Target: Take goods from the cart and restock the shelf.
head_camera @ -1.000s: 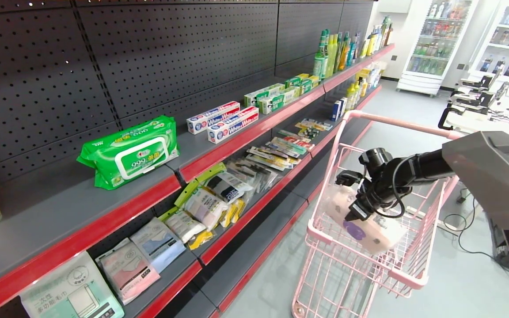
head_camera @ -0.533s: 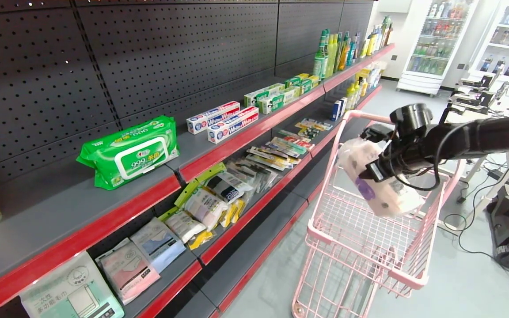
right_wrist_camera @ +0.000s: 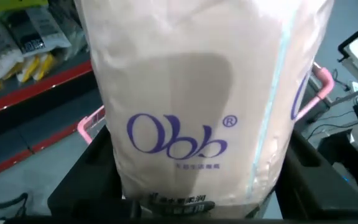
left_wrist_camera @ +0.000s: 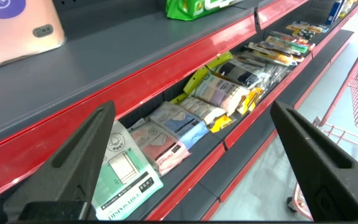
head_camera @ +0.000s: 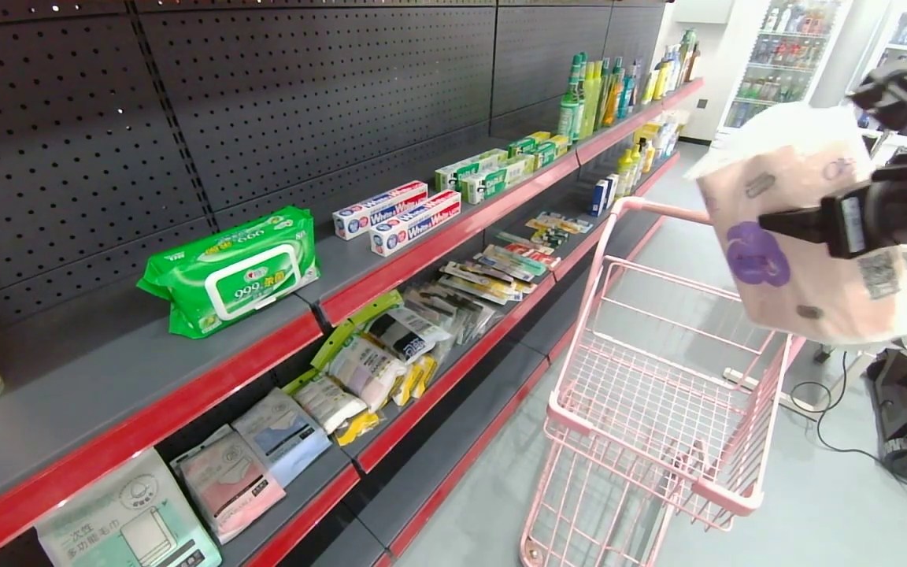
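Head view: over the last second the right pincer has carried the pink tissue pack up out of the pink cart. It has gone from low in the basket to high above the cart's right side, nearer the camera. The pack hangs slightly tilted between the two fingers, which clamp its sides, one lying across its front face. The left pincer gapes wide with nothing in it, facing the red-edged shelf.
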Tool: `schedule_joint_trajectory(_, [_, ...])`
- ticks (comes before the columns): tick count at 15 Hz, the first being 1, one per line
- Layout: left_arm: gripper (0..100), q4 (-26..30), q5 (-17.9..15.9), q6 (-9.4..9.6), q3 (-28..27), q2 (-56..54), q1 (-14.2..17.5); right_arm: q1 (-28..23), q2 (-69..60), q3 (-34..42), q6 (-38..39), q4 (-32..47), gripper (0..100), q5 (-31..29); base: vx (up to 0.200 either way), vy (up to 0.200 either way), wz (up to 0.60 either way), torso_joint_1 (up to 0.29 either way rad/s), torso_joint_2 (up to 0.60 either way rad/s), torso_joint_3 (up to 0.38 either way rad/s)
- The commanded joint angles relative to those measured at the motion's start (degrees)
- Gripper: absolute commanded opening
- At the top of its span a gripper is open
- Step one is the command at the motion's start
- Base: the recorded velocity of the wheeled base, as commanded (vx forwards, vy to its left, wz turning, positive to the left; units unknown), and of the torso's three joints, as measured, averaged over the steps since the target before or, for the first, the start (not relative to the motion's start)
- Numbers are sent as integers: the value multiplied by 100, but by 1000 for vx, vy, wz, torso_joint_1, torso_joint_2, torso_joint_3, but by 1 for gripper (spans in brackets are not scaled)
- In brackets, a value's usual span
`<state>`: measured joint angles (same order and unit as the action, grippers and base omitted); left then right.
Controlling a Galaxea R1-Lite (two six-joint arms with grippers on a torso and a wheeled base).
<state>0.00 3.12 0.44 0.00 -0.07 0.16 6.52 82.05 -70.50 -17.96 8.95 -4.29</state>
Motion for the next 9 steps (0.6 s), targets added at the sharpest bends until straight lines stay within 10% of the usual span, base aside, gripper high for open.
schedule_joint_trajectory(1, [100,0,4,0,0,7,2,-19,-2616,1486,126,2,0,-28,0,0,0,0,0,0])
schedule_joint_trajectory(9, [100,0,4,0,0,7,2,-1434,-4804,2831,-164,63,0,-142,0,0,0,5,-8,-5])
